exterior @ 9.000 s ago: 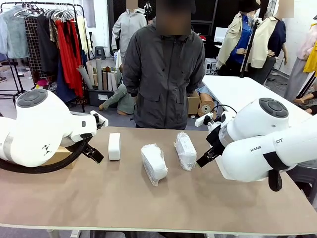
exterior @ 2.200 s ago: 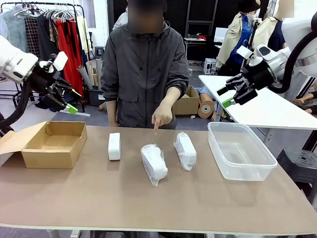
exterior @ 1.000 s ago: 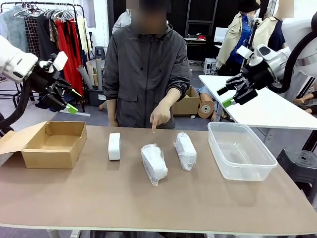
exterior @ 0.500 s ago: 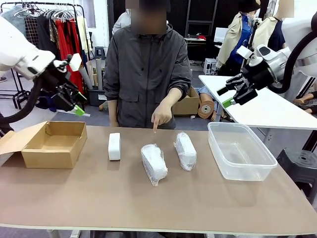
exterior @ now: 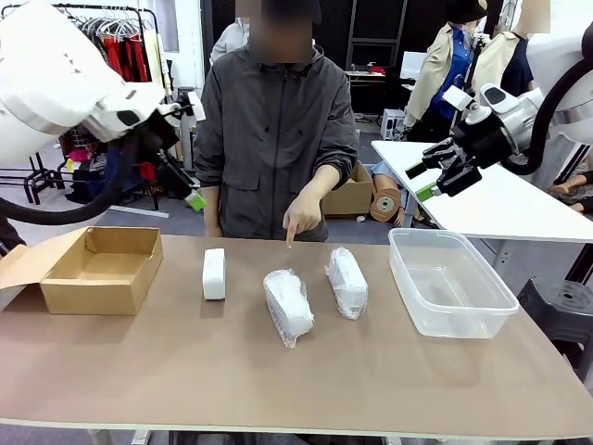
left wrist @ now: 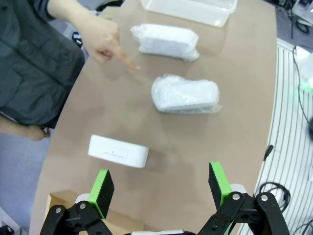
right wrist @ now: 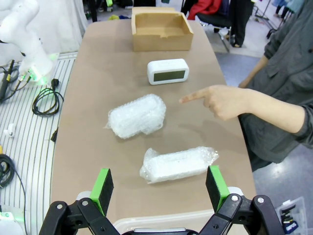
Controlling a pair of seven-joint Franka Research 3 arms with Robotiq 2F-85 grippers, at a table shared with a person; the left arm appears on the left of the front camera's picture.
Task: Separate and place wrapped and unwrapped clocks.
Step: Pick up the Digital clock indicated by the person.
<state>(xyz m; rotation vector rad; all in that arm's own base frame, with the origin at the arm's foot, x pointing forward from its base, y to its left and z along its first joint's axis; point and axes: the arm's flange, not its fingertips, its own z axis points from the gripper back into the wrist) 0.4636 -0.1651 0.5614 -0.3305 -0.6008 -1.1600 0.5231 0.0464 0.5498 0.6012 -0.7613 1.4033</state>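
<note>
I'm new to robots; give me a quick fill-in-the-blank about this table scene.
The bare clock lies nearest the box made of ___.
The middle clock and the right-hand clock, by the tub, are both ___.
The person's hand is ___ with one finger.
Missing words: cardboard, wrapped, pointing.

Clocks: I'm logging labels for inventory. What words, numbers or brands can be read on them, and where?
No text is readable.
Bare clock: faint mark on its side, too small to read.
Its screen: no digits legible.
Wrapped clocks: no print seen.
</note>
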